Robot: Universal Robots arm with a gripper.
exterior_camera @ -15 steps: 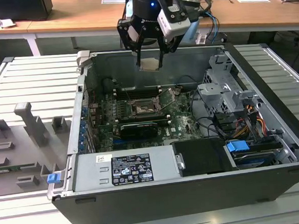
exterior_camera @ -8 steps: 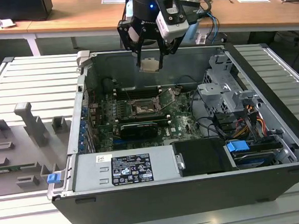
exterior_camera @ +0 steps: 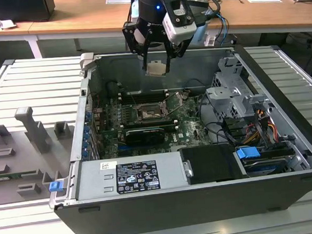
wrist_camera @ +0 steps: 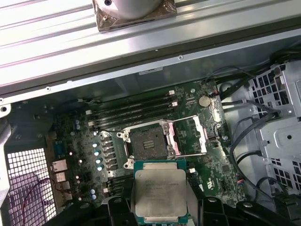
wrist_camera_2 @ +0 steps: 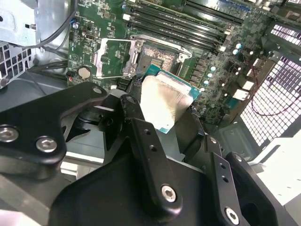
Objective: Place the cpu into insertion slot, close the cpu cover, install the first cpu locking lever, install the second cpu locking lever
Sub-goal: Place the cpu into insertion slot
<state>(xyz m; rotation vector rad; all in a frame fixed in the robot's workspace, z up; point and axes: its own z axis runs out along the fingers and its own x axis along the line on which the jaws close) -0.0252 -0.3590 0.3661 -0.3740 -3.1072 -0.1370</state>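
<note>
In the exterior view, grey fixture blocks (exterior_camera: 34,131) stand on the slatted table (exterior_camera: 30,83) at the exterior view's left, beside the open computer case (exterior_camera: 205,204). A white printed label (exterior_camera: 130,176) lies on the case's power supply, its writing too small to read. The gripper (exterior_camera: 156,63) hangs above the case, over the green board (exterior_camera: 189,126). The wrist views add the detail. In the second wrist view, black fingers (wrist_camera_2: 146,141) clamp the cpu (wrist_camera_2: 164,106) by its edges. In the first wrist view, the insertion slot (wrist_camera: 148,141) lies bare, with the cpu cover (wrist_camera: 200,134) swung open beside it and the cpu well clear of the slot.
</note>
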